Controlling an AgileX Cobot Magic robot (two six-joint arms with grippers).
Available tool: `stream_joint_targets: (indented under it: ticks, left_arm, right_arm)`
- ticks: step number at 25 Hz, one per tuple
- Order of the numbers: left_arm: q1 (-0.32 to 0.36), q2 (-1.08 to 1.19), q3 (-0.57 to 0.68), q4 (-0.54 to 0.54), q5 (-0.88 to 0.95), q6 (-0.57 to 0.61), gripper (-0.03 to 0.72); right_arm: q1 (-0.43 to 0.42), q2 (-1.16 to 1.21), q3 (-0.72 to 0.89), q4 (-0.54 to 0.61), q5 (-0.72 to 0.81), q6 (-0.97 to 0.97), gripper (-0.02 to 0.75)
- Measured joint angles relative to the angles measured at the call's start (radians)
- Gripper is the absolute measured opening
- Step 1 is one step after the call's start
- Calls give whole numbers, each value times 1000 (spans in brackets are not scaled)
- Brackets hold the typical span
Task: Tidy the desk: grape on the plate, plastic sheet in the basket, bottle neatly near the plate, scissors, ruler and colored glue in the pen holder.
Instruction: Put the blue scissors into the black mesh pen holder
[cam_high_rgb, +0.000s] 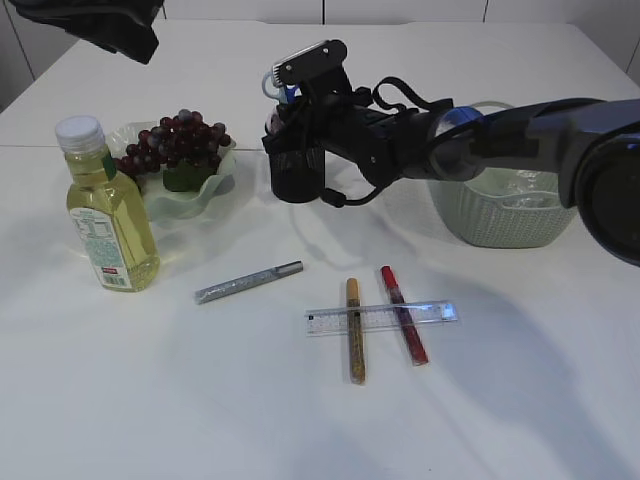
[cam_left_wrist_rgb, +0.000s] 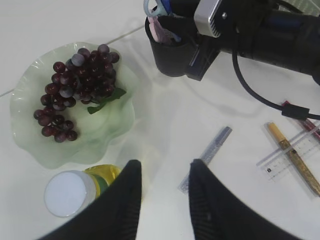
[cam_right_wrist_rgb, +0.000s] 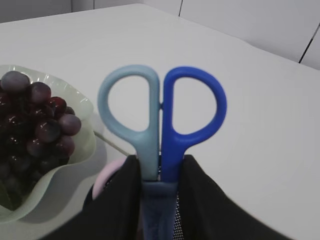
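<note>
Right tool (cam_high_rgb: 285, 100), seen from the exterior view, hangs just over the black pen holder (cam_high_rgb: 297, 172) at the far middle of the counter (cam_high_rgb: 520, 400), with the handles of the scissors (cam_high_rgb: 280, 85) showing between its fingers; I judge the step in hand is putting the scissors into the holder. On the left, the grape (cam_high_rgb: 178, 140) already lies on the plate (cam_high_rgb: 215, 185) and the bottle (cam_high_rgb: 105, 205) stands just beside it, nearer to the camera. The plastic sheet (cam_high_rgb: 515, 190) seems to lie in the basket (cam_high_rgb: 500, 215) on the right. Near the front, the gold glue (cam_high_rgb: 354, 330) and the red glue (cam_high_rgb: 403, 313) lie across the ruler, and the silver glue (cam_high_rgb: 248, 281) lies apart to the left. In the left wrist view, the left tool (cam_left_wrist_rgb: 165, 200) is spread and holds nothing, hanging above the bottle cap and the silver glue. In the right wrist view, the right tool pinches the scissors below their blue handles, blades pointing down toward the holder. The next move, I think, is to spread these fingers so that the scissors drop inside, then lift straight up without tipping the holder; after this the ruler and the three glue sticks remain.
</note>
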Motion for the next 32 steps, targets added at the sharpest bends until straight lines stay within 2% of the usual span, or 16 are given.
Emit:
stream_joint_targets:
  ticks: [11, 14, 20, 24, 28, 32]
  left_arm:
    - [0, 0, 0, -4, 0, 0, 240]
    - [0, 0, 0, -4, 0, 0, 239]
    - [0, 0, 0, -4, 2, 0, 240]
    - [0, 0, 0, -4, 2, 0, 240]
    - [0, 0, 0, -4, 2, 0, 240]
    - [0, 0, 0, -6, 2, 0, 240]
  right_arm:
    - [0, 0, 0, 0, 22, 1, 211]
    - [0, 0, 0, 0, 40, 1, 246]
    - [0, 0, 0, 17, 67, 19, 370]
    - [0, 0, 0, 36, 83, 25, 395]
    - [0, -25, 0, 44, 152, 27, 398]
    - [2, -98, 0, 44, 331, 27, 398]
